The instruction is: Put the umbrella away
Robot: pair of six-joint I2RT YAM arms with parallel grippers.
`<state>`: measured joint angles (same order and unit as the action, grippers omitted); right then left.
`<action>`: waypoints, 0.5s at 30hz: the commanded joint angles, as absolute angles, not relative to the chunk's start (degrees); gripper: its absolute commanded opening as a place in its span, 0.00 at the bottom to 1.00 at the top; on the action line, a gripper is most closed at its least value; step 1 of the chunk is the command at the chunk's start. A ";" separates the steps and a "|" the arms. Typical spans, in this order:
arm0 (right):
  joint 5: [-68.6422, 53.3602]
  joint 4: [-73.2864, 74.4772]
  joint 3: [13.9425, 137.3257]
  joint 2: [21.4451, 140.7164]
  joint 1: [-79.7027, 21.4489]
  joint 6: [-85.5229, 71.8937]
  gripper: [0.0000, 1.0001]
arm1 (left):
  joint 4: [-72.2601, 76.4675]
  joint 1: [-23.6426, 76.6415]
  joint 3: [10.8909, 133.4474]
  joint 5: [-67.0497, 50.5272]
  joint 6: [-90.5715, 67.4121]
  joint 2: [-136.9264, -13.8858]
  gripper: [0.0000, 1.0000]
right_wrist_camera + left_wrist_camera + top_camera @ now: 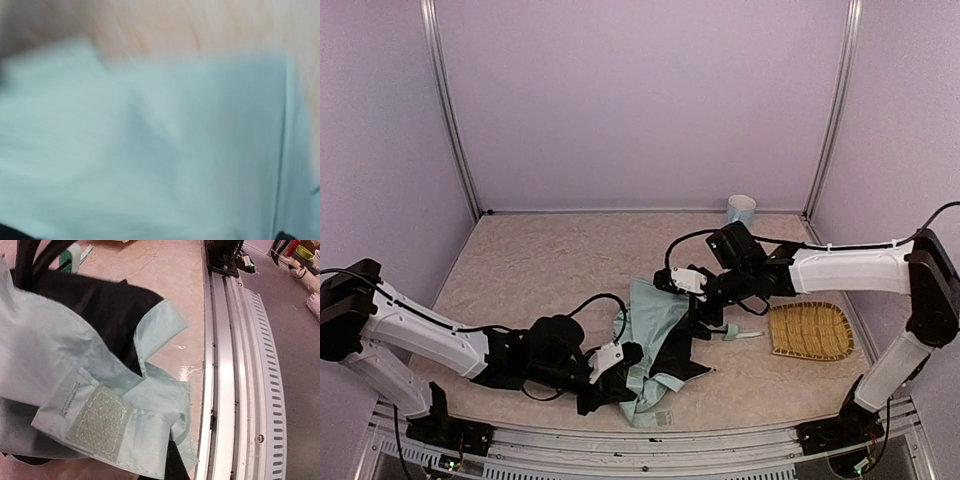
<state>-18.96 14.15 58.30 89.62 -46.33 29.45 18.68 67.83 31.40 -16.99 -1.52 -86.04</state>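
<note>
The umbrella (655, 330) lies collapsed at the middle of the table, pale mint fabric crumpled over black lining, its small mint handle (740, 335) pointing right. My left gripper (625, 372) is at the fabric's near edge, shut on the umbrella. In the left wrist view the fabric (60, 340) and its velcro strap (100, 422) drape over the jaws, and only a dark fingertip (180, 462) shows. My right gripper (698, 312) reaches, wide open, for the umbrella's far right side. Its wrist view is filled by blurred mint fabric (160, 150), with dark fingertips just showing at the bottom corners.
A pale blue mug (741, 209) stands at the back wall. A woven yellow straw mat (810, 330) lies right of the handle. The aluminium rail (235, 365) runs along the table's near edge, close to the left gripper. Purple walls enclose three sides.
</note>
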 commanded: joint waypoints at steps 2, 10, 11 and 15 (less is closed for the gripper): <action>-18.31 19.32 63.12 100.95 -45.91 33.86 1.00 | 14.94 70.08 31.67 -19.38 -1.58 -82.77 0.00; -14.82 19.33 68.06 114.97 -46.48 32.07 0.81 | 11.81 72.84 31.75 -20.39 -2.11 -82.46 0.00; -14.46 19.66 68.29 115.84 -46.49 31.75 0.74 | 11.72 72.84 31.45 -20.44 -2.11 -81.93 0.00; -12.00 20.31 68.19 117.89 -46.45 30.89 0.48 | 10.05 72.77 30.68 -20.09 -1.64 -80.11 0.00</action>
<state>-22.33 18.17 69.30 112.46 -47.24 31.24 12.45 71.66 31.31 -16.88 -2.33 -83.29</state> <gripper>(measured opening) 0.574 0.012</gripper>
